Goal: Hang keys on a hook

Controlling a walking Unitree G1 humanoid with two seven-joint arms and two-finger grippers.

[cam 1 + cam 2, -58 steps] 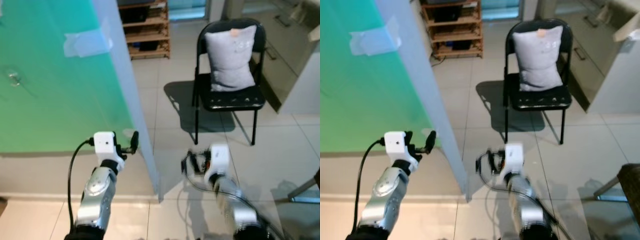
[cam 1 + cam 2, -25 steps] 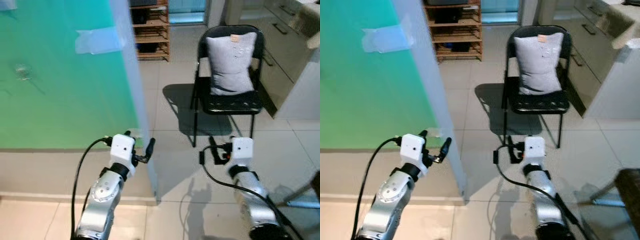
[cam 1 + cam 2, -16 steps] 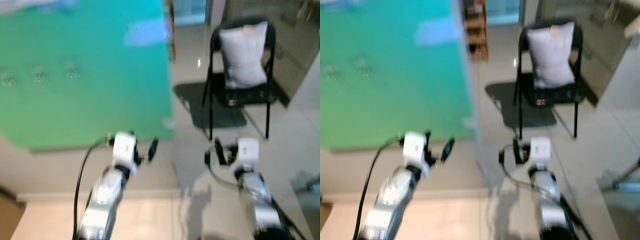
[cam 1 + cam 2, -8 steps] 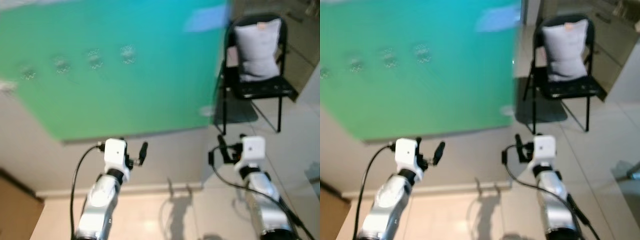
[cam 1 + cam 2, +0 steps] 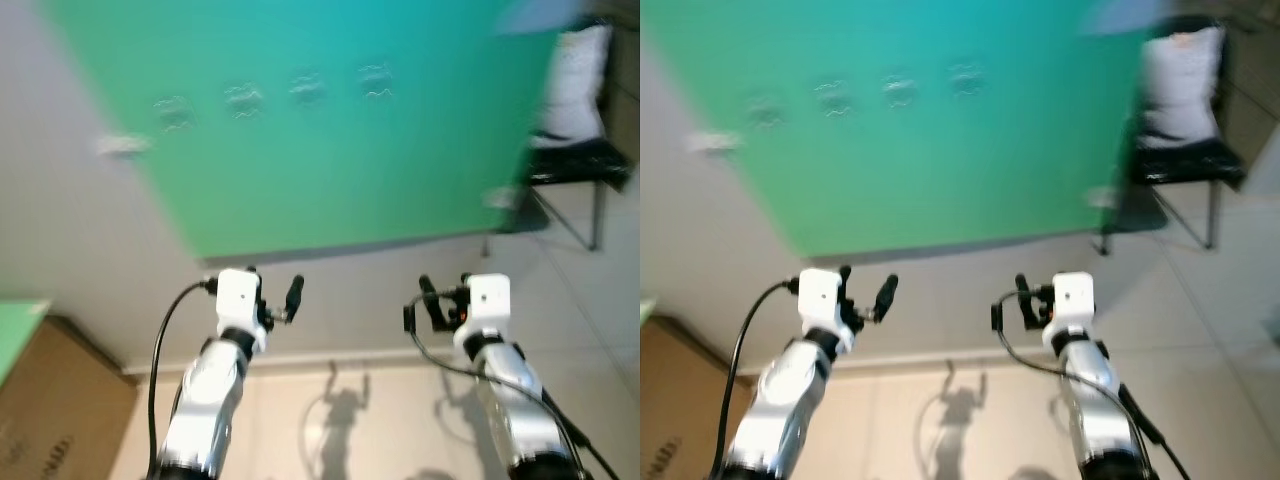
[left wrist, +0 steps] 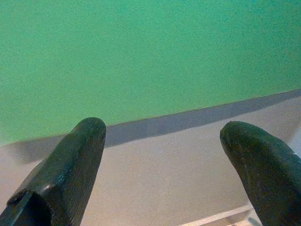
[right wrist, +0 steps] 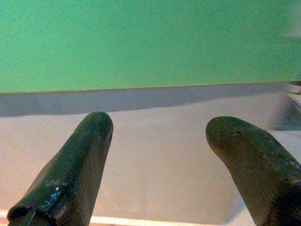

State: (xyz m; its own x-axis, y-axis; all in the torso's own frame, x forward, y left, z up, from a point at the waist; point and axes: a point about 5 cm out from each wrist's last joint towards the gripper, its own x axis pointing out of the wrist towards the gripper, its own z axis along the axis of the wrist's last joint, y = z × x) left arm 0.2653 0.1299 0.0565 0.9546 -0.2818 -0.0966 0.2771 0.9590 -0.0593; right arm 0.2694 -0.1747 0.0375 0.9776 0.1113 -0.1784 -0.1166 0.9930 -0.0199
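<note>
Left end effector (image 5: 277, 303), right end effector (image 5: 432, 300) — both released, empty — facing green board (image 5: 330, 120).

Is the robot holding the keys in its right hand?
No, the right hand is open, with just the wall and the green board showing between its fingers.

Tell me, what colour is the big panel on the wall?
Green: the panel shows best in the left eye view.
</note>
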